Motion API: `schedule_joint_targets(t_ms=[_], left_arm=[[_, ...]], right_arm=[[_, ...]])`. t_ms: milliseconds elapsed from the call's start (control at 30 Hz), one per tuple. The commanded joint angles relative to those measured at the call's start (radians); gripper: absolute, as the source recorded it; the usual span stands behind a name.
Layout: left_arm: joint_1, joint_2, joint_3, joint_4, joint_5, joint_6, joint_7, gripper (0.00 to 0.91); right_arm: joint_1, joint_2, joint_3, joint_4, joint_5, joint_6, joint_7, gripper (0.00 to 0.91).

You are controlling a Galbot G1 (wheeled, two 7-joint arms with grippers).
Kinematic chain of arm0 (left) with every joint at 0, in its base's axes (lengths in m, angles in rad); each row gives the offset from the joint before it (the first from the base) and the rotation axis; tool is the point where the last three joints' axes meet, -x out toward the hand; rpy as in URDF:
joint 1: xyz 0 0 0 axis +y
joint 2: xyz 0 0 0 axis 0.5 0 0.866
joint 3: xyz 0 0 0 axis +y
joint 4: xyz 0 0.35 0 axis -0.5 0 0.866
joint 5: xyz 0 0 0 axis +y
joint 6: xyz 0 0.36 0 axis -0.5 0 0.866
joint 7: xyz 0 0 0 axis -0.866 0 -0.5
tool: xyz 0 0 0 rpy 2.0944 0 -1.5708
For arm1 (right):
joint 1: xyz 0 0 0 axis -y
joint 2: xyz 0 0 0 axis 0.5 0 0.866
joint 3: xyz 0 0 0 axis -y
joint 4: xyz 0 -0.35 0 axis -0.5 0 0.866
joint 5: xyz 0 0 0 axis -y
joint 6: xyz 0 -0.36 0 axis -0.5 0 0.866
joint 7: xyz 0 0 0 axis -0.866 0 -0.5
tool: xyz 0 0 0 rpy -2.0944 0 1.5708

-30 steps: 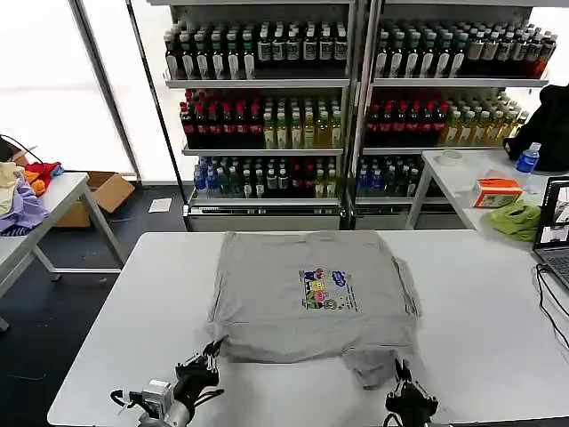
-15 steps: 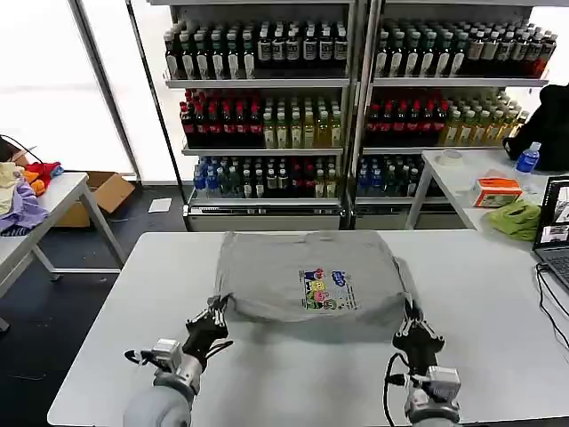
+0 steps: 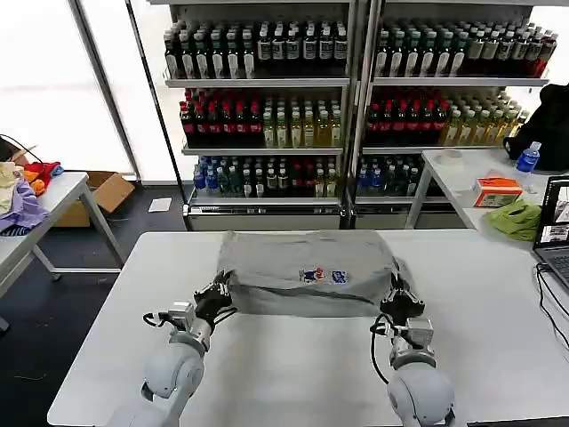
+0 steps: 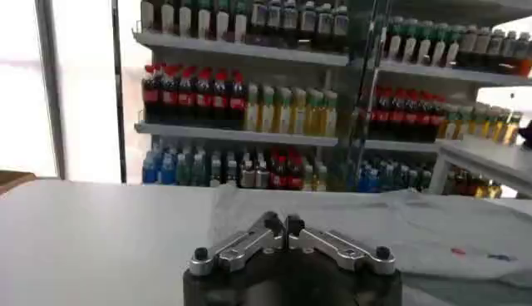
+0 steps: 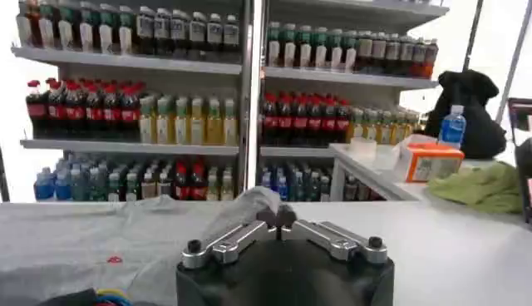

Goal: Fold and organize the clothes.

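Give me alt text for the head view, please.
A grey shirt lies half folded on a white table, with the left hand and right hand pinching its near corners. Shelves of bottled drinks stand behind.

Head view: high, looking forward and down over the tabletop (image 3: 293,356) toward the drink shelves (image 3: 356,116).
Left wrist view: low, close behind the left end effector (image 4: 284,223), facing the shelves.
Right wrist view: low, close behind the right end effector (image 5: 278,220), same heading.
Shared: tabletop, shelves.

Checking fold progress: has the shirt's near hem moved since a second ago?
Yes. The grey shirt's near hem has travelled away from the table's front edge toward the drink shelves, carried by the left pincer and right pincer, both shut on it.
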Motion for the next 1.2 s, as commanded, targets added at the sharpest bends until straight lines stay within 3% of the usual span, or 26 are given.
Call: schedule_joint_targets(t_ms=[33, 67, 100, 133, 333, 533, 867, 1200], left_arm=[[-0.128, -0.006, 0.019, 0.155, -0.002, 0.011, 0.001, 0.01], [-0.131, -0.007, 0.019, 0.16, -0.002, 0.015, 0.003, 0.071], [-0.134, -0.006, 0.02, 0.168, -0.003, 0.016, 0.003, 0.272], [-0.139, -0.006, 0.02, 0.173, -0.002, 0.017, 0.002, 0.907], [-0.136, -0.006, 0.008, 0.159, -0.001, 0.028, -0.01, 0.907], [-0.088, 0.006, -0.004, 0.071, 0.017, 0.043, -0.019, 0.907], [-0.005, 0.025, -0.017, -0.031, 0.089, 0.1, -0.04, 0.907], [0.04, 0.036, -0.031, -0.047, 0.116, 0.136, -0.053, 0.907]], right_arm=[[0.126, -0.001, -0.014, -0.095, 0.012, -0.057, -0.012, 0.292], [0.133, -0.001, -0.017, -0.101, 0.019, -0.062, -0.01, 0.474], [0.15, -0.002, -0.025, -0.113, 0.024, -0.065, -0.007, 0.746], [0.161, -0.002, -0.03, -0.124, 0.024, -0.066, -0.007, 0.907], [0.205, 0.019, -0.036, -0.148, 0.058, -0.071, 0.016, 0.907], [0.18, 0.027, -0.028, -0.073, 0.127, -0.063, 0.035, 0.907], [-0.018, -0.006, 0.03, 0.08, 0.104, -0.123, 0.097, 0.907], [-0.148, -0.046, 0.07, 0.176, 0.095, -0.137, 0.102, 0.907]])
